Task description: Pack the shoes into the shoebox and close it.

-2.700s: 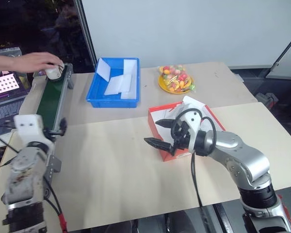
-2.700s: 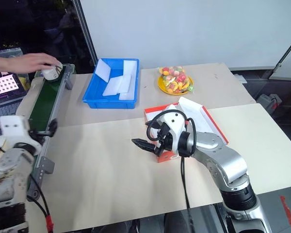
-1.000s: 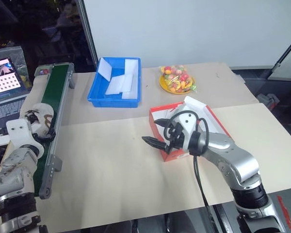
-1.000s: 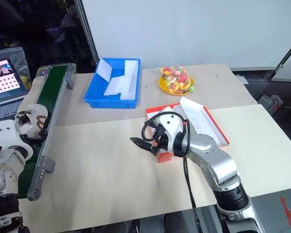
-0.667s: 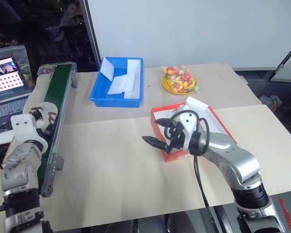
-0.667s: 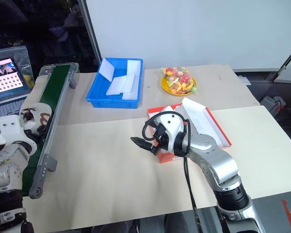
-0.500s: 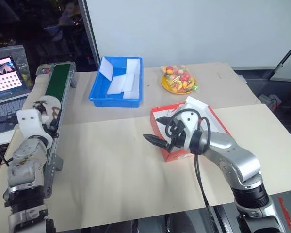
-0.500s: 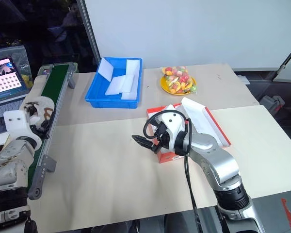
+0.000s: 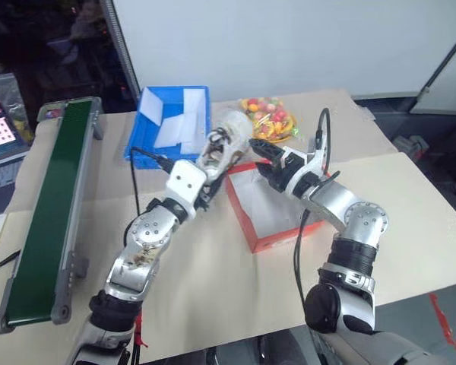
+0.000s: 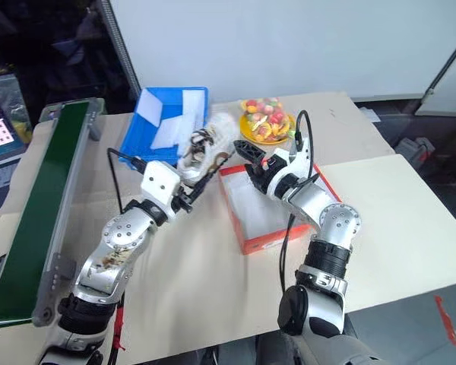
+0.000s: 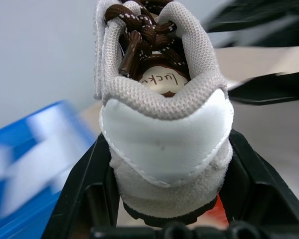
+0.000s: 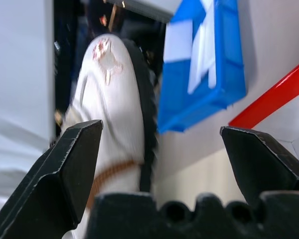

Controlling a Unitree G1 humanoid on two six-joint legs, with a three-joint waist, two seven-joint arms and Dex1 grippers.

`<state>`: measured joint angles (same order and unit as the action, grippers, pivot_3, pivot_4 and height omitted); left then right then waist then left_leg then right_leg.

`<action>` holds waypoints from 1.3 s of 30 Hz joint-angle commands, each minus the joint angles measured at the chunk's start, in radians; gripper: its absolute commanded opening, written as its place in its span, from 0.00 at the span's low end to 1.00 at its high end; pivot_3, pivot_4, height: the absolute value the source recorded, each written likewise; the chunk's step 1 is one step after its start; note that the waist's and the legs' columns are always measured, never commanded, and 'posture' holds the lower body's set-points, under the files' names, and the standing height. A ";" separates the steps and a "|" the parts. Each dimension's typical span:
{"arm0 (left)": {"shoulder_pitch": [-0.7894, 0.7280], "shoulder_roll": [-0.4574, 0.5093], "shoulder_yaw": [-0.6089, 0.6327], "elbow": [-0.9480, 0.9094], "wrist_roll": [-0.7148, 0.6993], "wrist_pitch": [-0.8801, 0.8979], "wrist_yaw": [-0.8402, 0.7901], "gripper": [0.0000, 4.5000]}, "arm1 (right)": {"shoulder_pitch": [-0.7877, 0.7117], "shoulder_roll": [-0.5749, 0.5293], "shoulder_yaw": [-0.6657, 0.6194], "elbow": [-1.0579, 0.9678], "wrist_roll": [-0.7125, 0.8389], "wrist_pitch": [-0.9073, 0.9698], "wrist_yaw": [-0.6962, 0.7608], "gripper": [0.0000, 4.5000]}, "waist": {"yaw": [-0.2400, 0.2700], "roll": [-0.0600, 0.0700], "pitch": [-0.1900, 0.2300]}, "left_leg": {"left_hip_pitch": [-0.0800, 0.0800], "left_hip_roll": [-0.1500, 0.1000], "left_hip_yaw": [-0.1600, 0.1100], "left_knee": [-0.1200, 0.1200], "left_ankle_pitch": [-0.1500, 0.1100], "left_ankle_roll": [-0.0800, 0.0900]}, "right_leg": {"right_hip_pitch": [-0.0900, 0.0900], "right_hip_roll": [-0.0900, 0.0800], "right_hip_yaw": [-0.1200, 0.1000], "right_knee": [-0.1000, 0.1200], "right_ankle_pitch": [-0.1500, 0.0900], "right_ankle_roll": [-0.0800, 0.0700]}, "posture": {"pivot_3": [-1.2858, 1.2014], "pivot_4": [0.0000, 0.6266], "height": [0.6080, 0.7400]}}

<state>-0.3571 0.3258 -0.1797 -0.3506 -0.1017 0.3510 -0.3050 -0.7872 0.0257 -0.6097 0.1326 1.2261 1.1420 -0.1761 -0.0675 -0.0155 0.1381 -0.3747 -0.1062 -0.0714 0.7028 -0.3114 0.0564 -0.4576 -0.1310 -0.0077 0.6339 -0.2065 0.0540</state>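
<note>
Shoe (image 11: 162,149) of pale grey mesh with brown laces sits heel-first, clamped in the left gripper (image 11: 164,174) beside the open red cardboard shoebox (image 9: 273,205); the right gripper (image 12: 174,154) gapes wide, empty.

1. The left gripper (image 9: 215,163), raised on an outstretched arm, is clamped on the heel of a white shoe (image 11: 162,134).
2. The right gripper (image 9: 260,157) gapes wide, pointing toward the left one.
</note>
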 commanded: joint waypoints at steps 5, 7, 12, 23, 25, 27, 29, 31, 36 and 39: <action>-0.055 -0.042 0.011 -0.024 -0.068 0.024 -0.081 0.54 | -0.065 0.055 0.033 0.005 0.162 -0.052 -0.074 1.00 | 0.008 0.000 0.000 | 0.003 0.000 0.000 0.002 0.001 -0.001 | 0.001 0.001 0.003 0.000 0.002 -0.002 | 0.52 0.24 0.87; -0.066 -0.052 0.020 -0.011 -0.078 0.036 -0.089 0.54 | -0.067 0.057 0.050 -0.003 0.173 -0.064 -0.081 1.00 | 0.016 0.000 0.000 | 0.003 0.000 0.000 0.003 0.001 -0.001 | 0.001 0.001 0.003 0.003 0.002 -0.002 | 0.52 0.24 0.87; -0.085 -0.058 0.028 0.000 -0.079 0.027 -0.106 0.54 | -0.057 0.056 0.101 -0.033 0.201 -0.087 -0.094 1.00 | 0.022 0.000 0.000 | 0.003 0.000 0.000 0.003 0.001 -0.001 | 0.000 0.001 0.004 0.007 0.002 -0.002 | 0.52 0.24 0.87; -0.087 -0.069 0.019 0.023 -0.049 0.026 -0.110 0.53 | -0.040 0.026 0.178 -0.090 0.195 -0.140 -0.095 0.50 | 0.023 0.000 0.000 | 0.003 0.000 0.001 0.003 0.001 -0.001 | 0.000 0.001 0.003 0.007 0.002 -0.002 | 0.52 0.24 0.87; -0.085 -0.071 0.020 0.024 -0.051 0.029 -0.109 0.53 | -0.039 0.022 0.184 -0.092 0.202 -0.146 -0.096 0.36 | 0.023 0.000 0.000 | 0.003 0.000 0.001 0.003 0.001 -0.001 | 0.000 0.001 0.003 0.007 0.002 -0.002 | 0.52 0.24 0.87; -0.086 -0.070 0.019 0.026 -0.050 0.033 -0.110 0.53 | -0.036 0.020 0.190 -0.098 0.210 -0.152 -0.098 0.22 | 0.023 0.000 0.000 | 0.003 0.000 0.001 0.003 0.001 -0.001 | 0.000 0.001 0.003 0.007 0.002 -0.002 | 0.52 0.24 0.87; -0.088 -0.065 0.016 0.032 -0.044 0.039 -0.112 0.53 | -0.034 0.020 0.194 -0.102 0.216 -0.160 -0.100 0.22 | 0.023 0.000 0.000 | 0.003 0.000 0.001 0.003 0.001 -0.001 | 0.000 0.001 0.003 0.007 0.002 -0.002 | 0.52 0.24 0.87; -0.091 -0.057 0.013 0.040 -0.041 0.054 -0.117 0.53 | -0.032 0.020 0.194 -0.110 0.222 -0.169 -0.103 0.22 | 0.023 0.000 0.000 | 0.003 0.000 0.001 0.003 0.001 -0.001 | 0.000 0.001 0.003 0.007 0.002 -0.002 | 0.52 0.24 0.87; -0.091 -0.033 0.019 0.050 -0.029 0.023 -0.130 0.73 | -0.026 0.015 0.187 -0.129 0.229 -0.200 -0.123 0.22 | 0.022 0.000 0.000 | 0.003 0.000 0.001 0.003 0.001 -0.001 | 0.000 0.001 0.003 0.007 0.002 -0.002 | 0.52 0.24 0.87; -0.093 -0.025 0.009 0.054 -0.020 0.020 -0.138 0.96 | -0.023 0.008 0.183 -0.139 0.235 -0.217 -0.132 0.22 | 0.022 0.000 0.000 | 0.003 0.000 0.001 0.003 0.001 -0.001 | 0.000 0.002 0.003 0.007 0.002 -0.002 | 0.52 0.24 0.87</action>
<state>-0.4455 0.3010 -0.1662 -0.2812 -0.1260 0.3840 -0.4328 -0.7920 0.0386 -0.4343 0.0483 1.4212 0.9560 -0.3101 -0.0451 -0.0151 0.1382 -0.3721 -0.1064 -0.0709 0.7060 -0.3106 0.0558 -0.4580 -0.1293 -0.0042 0.6407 -0.2049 0.0516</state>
